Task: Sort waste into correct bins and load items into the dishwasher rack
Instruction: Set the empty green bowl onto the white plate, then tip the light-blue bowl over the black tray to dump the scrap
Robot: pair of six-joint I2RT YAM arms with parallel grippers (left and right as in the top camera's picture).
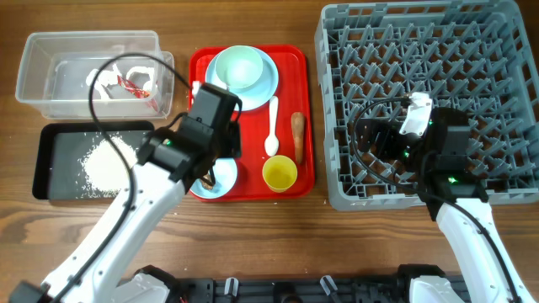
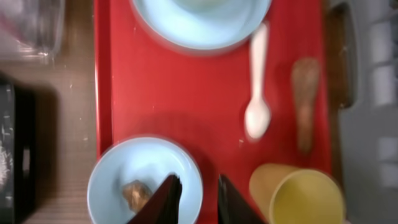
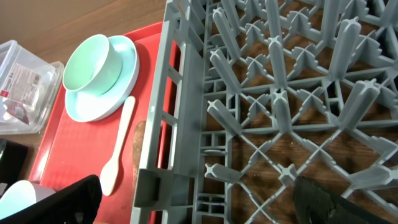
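At the upper left of the overhead view, a red printed wrapper (image 1: 135,84) and white crumpled scraps (image 1: 105,77) lie inside the clear tub (image 1: 34,50). Just below it, the shallow black tray (image 1: 50,139) holds a heap of white rice-like grains (image 1: 109,162).

The red tray (image 1: 257,126) sits at centre. At its top, a pale mint bowl (image 1: 240,67) stands on the light blue plate (image 1: 265,84). Below them lie the white spoon (image 1: 273,126) and, to its right, the orange-brown carrot-like stick (image 1: 298,135). The small yellow cup (image 1: 280,173) stands upright at the tray's lower right. At the lower left corner, the light blue bowl (image 2: 146,168) holds a small brown lump (image 2: 135,194).

The grey dishwasher rack (image 1: 505,50) fills the right side, its pegs bare where they show.

The left gripper (image 2: 198,193) hangs over the blue bowl's right rim, its fingers a narrow gap apart and nothing held; whether they touch the rim I cannot tell. The right gripper (image 3: 198,183) is spread wide above the rack's left part, holding nothing.
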